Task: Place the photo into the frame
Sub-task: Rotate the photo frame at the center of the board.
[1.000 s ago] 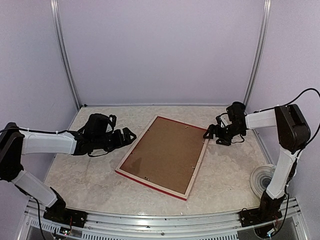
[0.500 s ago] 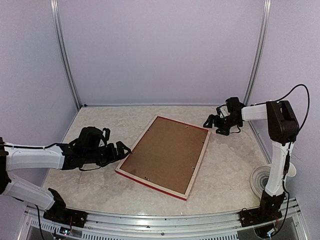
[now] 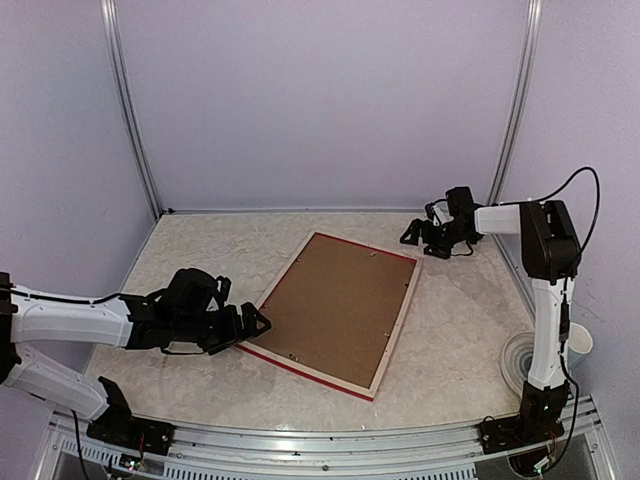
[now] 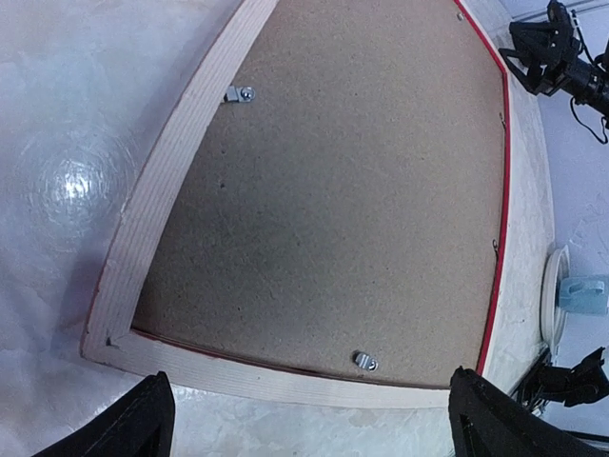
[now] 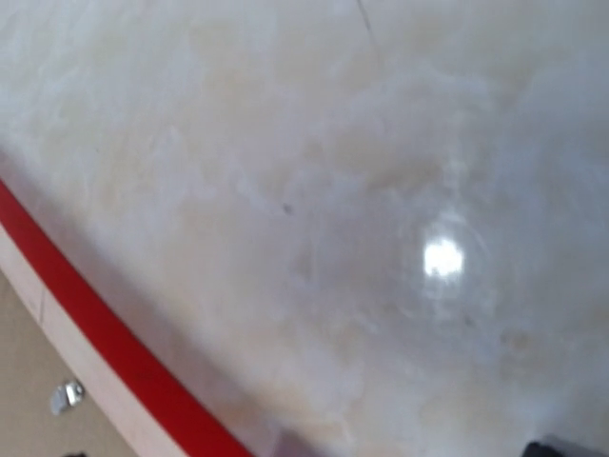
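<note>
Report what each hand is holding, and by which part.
Nothing. The left hand is open by the frame's near-left corner; the right hand grips nothing either.

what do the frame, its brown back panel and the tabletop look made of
Frame: likely wood, pale bare grain on back, red painted edge. Back panel: probably hardboard, matte, speckled brown. Tabletop: glossy marbled surface with glare; material unclear.

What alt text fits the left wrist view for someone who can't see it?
A picture frame lies face down on a marbled table, its brown backing board edged with metal clips. The black fingers of the left gripper sit spread apart at the bottom corners.
</note>
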{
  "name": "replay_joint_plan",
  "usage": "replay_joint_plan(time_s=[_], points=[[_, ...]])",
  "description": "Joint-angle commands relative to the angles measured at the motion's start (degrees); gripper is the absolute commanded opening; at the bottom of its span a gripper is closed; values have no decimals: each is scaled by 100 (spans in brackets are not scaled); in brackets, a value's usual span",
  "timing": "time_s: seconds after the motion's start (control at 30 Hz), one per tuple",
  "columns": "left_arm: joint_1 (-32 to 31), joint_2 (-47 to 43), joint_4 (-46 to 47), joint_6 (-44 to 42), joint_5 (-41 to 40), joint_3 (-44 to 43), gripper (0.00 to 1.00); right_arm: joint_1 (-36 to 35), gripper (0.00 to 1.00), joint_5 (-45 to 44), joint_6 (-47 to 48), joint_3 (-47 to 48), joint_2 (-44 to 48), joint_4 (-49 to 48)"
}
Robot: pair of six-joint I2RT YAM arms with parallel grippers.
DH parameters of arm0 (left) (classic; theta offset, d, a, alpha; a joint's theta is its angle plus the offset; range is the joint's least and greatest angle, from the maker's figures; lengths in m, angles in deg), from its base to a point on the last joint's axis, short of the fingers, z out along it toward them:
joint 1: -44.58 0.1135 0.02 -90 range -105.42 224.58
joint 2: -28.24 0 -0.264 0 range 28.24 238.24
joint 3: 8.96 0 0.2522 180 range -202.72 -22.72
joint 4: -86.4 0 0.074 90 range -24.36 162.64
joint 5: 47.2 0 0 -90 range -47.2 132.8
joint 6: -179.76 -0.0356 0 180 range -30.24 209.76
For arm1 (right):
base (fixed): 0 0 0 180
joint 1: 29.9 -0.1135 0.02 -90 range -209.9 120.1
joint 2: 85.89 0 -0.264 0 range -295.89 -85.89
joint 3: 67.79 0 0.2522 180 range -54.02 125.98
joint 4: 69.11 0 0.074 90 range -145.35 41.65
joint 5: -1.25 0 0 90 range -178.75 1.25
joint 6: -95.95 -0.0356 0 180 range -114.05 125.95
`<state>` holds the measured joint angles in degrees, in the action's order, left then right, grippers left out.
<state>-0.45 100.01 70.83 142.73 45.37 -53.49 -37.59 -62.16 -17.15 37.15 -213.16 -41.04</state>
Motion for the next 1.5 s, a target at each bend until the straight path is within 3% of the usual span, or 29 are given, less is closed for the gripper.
replay_joint_plan(time_s=[0.0, 0.77, 1.47], points=[[-220, -97, -224, 280, 41, 136, 99, 65, 99, 214, 101, 251, -291, 161], [-274, 949, 460, 238, -8, 30, 99, -153, 99, 611, 91, -580, 235, -121], [439, 1416, 924, -185, 148, -11, 99, -515, 99, 233, 23, -2028, 1220, -353]])
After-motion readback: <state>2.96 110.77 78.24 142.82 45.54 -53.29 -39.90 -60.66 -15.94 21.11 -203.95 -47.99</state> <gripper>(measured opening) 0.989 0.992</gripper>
